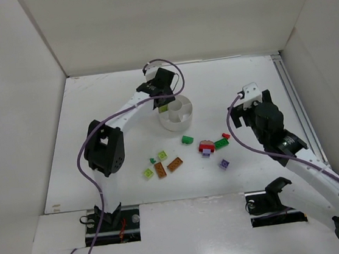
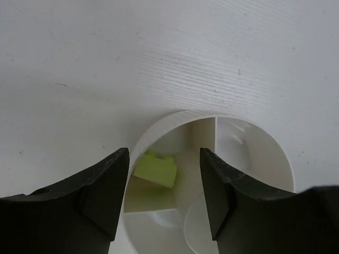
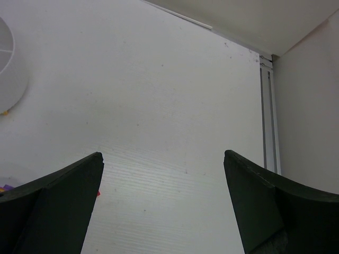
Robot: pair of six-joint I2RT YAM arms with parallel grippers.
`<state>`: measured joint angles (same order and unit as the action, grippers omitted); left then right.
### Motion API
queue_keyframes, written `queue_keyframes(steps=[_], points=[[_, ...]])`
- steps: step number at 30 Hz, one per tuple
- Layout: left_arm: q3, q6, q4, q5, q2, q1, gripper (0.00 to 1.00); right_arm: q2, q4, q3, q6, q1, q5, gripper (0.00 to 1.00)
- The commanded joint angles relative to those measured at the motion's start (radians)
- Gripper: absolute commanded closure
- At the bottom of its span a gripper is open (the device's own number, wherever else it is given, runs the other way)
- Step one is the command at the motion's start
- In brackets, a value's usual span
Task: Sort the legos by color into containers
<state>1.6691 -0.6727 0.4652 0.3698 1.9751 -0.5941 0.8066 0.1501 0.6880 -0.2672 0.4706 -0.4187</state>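
Observation:
The white dish (image 1: 181, 118) stands at the back middle of the table. My left gripper (image 1: 162, 101) hovers open over its left rim. In the left wrist view the open gripper (image 2: 164, 185) frames a lime green lego (image 2: 156, 168) lying loose in a wedge compartment of the dish (image 2: 159, 129); that lego also shows in the top view (image 1: 164, 108). Other legos lie on the table: dark green (image 1: 187, 140), a red and purple cluster (image 1: 206, 148), green (image 1: 221, 144), purple (image 1: 224, 164), lime (image 1: 162, 155), orange-brown (image 1: 174, 164). My right gripper (image 1: 252, 106) is open and empty, right of the dish (image 3: 10, 69).
More legos lie nearer the arms: lime (image 1: 148, 173), orange-brown (image 1: 160, 170), a small dark green one (image 1: 152, 161) and a red one (image 1: 225, 136). White walls enclose the table. A metal rail (image 3: 267, 121) runs along the right edge.

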Motion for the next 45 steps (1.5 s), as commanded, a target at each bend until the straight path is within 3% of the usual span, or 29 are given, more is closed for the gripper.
queue_keyframes(steps=[1,4,6,9,12,13,17,21,25,30,34,45], points=[[-0.026,0.009,-0.02,-0.04,-0.11,-0.004,0.47,-0.026,-0.026,0.005,-0.003,-0.006,0.012,0.0],[-0.067,0.018,-0.048,-0.049,-0.162,-0.004,0.4,-0.037,-0.026,0.005,-0.003,-0.006,0.037,0.0],[-0.088,0.028,-0.066,-0.06,-0.212,-0.004,0.3,-0.037,-0.026,0.005,-0.016,-0.006,0.06,0.0],[-0.127,0.028,-0.066,-0.06,-0.287,-0.004,0.23,-0.023,-0.049,0.005,-0.081,-0.006,0.176,0.0],[-0.216,0.015,-0.076,-0.034,-0.366,-0.004,0.02,0.015,-0.049,0.042,-0.122,0.058,0.271,0.0],[-0.248,0.006,-0.076,-0.025,-0.427,-0.004,0.0,0.052,-0.049,0.051,-0.145,0.088,0.271,0.0],[-0.448,-0.057,-0.076,-0.011,-0.608,-0.004,0.0,0.173,-0.049,0.097,-0.207,0.272,0.242,0.0],[-0.658,-0.16,-0.053,-0.011,-0.8,0.005,0.0,0.339,-0.084,0.151,-0.241,0.408,0.308,0.0],[-0.819,-0.264,0.038,-0.011,-0.965,0.005,0.0,0.525,-0.113,0.238,-0.141,0.488,0.344,0.03],[-0.871,-0.356,0.125,0.015,-1.103,0.005,0.0,0.704,-0.239,0.294,0.133,0.525,0.281,0.06],[-0.881,-0.378,0.168,0.024,-1.144,0.005,0.0,0.82,-0.256,0.35,0.261,0.543,0.271,0.08],[-0.879,-0.33,0.187,0.015,-1.18,0.005,0.0,1.029,-0.204,0.493,0.396,0.606,0.218,0.13]])
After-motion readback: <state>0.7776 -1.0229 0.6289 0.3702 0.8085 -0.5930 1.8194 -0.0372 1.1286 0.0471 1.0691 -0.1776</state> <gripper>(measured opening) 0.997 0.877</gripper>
